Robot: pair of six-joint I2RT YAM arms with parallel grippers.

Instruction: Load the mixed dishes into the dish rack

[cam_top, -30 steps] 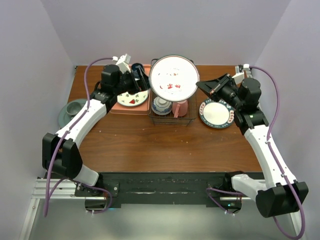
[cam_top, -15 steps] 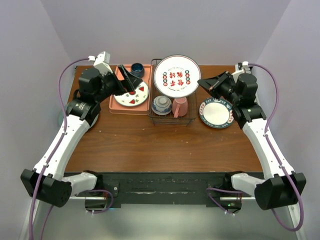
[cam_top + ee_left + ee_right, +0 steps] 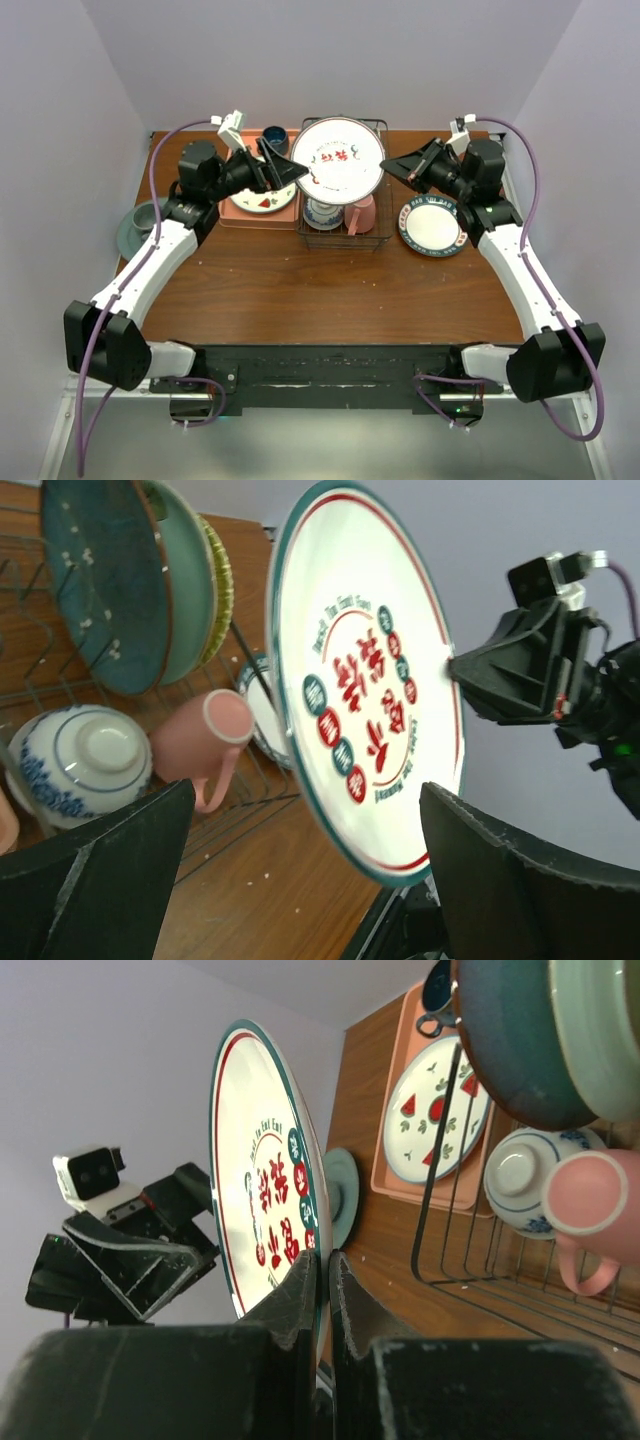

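Plate (image 3: 338, 160) white, teal rim, red characters, tilted; right hand (image 3: 322, 1265) pinches rim; left hand (image 3: 288, 166) wide.

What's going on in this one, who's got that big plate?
The right end effector is shut on the rim of the large white plate with red characters, holding it face up above the dish rack. The left end effector stands open at the plate's opposite side, not gripping it. A pink mug, a blue-and-white bowl and upright teal plates are in the rack. A fruit-patterned plate waits on the pink tray.
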